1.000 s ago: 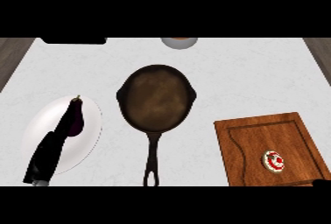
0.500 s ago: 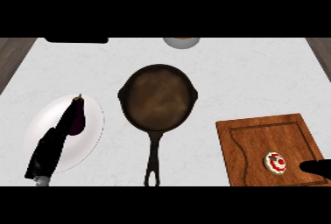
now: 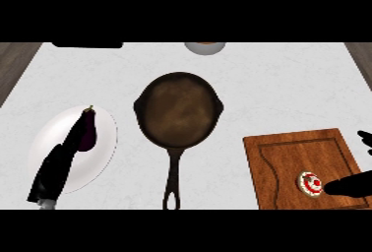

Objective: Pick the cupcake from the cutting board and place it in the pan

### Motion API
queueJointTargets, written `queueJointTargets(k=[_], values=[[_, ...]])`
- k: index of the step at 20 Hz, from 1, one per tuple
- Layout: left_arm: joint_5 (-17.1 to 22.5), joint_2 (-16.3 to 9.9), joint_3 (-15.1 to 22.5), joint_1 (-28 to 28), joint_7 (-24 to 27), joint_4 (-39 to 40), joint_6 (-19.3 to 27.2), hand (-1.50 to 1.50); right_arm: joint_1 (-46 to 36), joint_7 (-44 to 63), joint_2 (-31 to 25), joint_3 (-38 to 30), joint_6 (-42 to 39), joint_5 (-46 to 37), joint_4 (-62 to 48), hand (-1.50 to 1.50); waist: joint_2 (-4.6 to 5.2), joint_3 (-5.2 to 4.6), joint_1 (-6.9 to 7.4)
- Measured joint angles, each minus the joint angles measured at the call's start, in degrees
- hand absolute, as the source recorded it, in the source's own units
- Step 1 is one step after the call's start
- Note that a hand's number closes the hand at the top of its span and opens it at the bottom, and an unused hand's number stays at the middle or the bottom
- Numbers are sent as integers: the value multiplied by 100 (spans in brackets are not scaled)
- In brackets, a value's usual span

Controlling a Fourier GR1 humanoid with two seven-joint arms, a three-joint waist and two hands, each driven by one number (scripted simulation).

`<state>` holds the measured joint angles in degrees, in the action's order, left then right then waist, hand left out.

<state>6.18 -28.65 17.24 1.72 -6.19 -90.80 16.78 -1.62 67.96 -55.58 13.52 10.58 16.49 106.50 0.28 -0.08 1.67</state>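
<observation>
Cupcake (image 3: 312, 182) on the cutting board (image 3: 291, 156) at the desk's right, right robot hand (image 3: 352, 186) released just beside it, pan (image 3: 178, 110) at centre, left robot hand (image 3: 56, 167) released over plate (image 3: 103, 147) beside eggplant (image 3: 87, 129)

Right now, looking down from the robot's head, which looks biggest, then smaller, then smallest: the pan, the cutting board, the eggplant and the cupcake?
1. cutting board, partly cut off at the edge
2. pan, counting its long handle
3. eggplant
4. cupcake
</observation>
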Motion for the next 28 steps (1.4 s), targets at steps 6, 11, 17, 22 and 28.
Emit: queueJointTargets(k=[6, 11, 17, 22, 28], values=[[-37, 54, -73, 66, 42, 13, -75, 0, -644, 141, 169, 460, -108, 110, -346, -150, -4, 0, -14], [-74, 85, -137, 65, 40, 45, -105, 0, -876, 179, 248, 865, -188, 146, -728, -150, -6, -1, -27], [-144, 138, -174, 79, 17, 39, -132, 0, -1062, 196, 321, 1188, -233, 209, -1065, -150, -17, -1, -63], [-181, 184, -238, 81, 46, 112, -189, 0, -1080, 165, 435, 1419, -232, 238, -1225, -150, -22, 0, -90], [-219, 233, -345, -28, -6, 189, -255, 0, -1174, 137, 762, 1718, -118, 74, -1476, -150, -23, 1, -111]])
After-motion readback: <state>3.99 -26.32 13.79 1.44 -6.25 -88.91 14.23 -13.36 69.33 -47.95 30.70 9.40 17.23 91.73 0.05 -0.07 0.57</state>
